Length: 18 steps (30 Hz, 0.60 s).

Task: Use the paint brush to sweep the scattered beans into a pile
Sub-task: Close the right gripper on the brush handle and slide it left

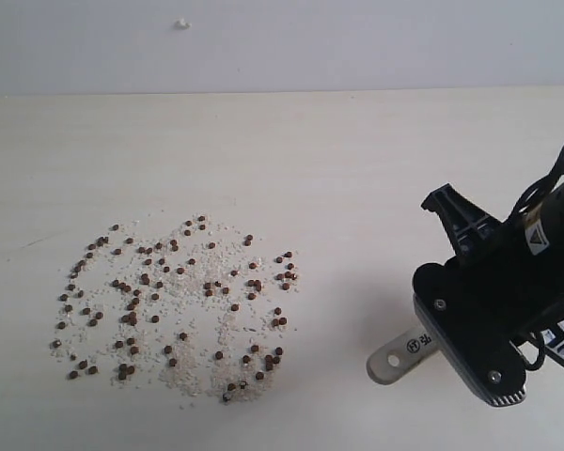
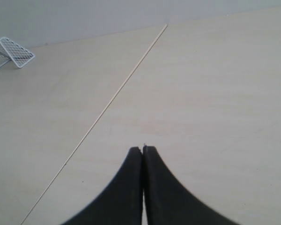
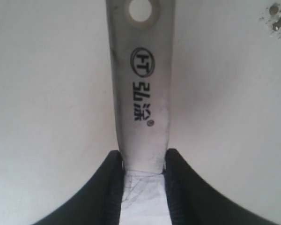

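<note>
Pale handle of the paint brush [image 3: 140, 93] sits clamped in the right pincer [image 3: 141, 161], well apart from the beans [image 1: 169, 301] scattered on the counter [image 1: 357, 160]; the left pincer [image 2: 143, 151] is closed, empty. A fast stroke could roll beans wider, or twist the brush loose.

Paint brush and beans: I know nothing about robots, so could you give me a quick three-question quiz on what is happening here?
1. Fill in: the left gripper is ___, with nothing in it.
2. What holds the paint brush? A) the left gripper B) the right gripper C) nothing, it lies loose on the table
3. True or false: the beans are already gathered into one tight pile.

Key: 1 shut. 2 B, its fingers clamp the handle from both sides. 3 false, they are still scattered.
</note>
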Tool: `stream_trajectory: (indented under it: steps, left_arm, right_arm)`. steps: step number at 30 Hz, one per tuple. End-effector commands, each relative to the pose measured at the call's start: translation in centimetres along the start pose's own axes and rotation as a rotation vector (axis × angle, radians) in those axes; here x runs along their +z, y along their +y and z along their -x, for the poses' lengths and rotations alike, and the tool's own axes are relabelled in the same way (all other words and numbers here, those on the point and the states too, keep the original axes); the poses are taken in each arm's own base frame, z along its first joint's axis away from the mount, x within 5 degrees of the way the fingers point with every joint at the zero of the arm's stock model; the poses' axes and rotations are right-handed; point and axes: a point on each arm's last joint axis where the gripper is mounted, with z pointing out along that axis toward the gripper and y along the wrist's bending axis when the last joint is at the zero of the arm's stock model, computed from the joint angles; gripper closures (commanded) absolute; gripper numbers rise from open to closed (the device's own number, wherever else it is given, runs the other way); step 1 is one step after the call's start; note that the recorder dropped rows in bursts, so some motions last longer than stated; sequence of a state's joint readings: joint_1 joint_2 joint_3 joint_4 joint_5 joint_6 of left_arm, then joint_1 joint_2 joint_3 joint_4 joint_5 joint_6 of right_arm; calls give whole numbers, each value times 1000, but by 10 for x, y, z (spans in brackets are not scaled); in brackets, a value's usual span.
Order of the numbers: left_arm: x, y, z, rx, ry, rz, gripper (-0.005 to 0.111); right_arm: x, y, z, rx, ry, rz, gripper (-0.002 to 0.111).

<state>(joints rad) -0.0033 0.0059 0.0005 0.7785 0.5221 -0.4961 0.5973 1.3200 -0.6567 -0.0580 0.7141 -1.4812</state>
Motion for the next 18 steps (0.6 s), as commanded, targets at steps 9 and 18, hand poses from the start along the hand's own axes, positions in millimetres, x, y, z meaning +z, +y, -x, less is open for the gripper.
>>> stream_trajectory:
  steps: [9,18]
  left_arm:
    - [0,0,0,-8,-8,-3,107]
    - [0,0,0,-8,-8,-3,107]
  right_arm:
    - [-5,-1,-1,26,0,-12,108]
    - [-5,-5,0,78,-10,-53,108]
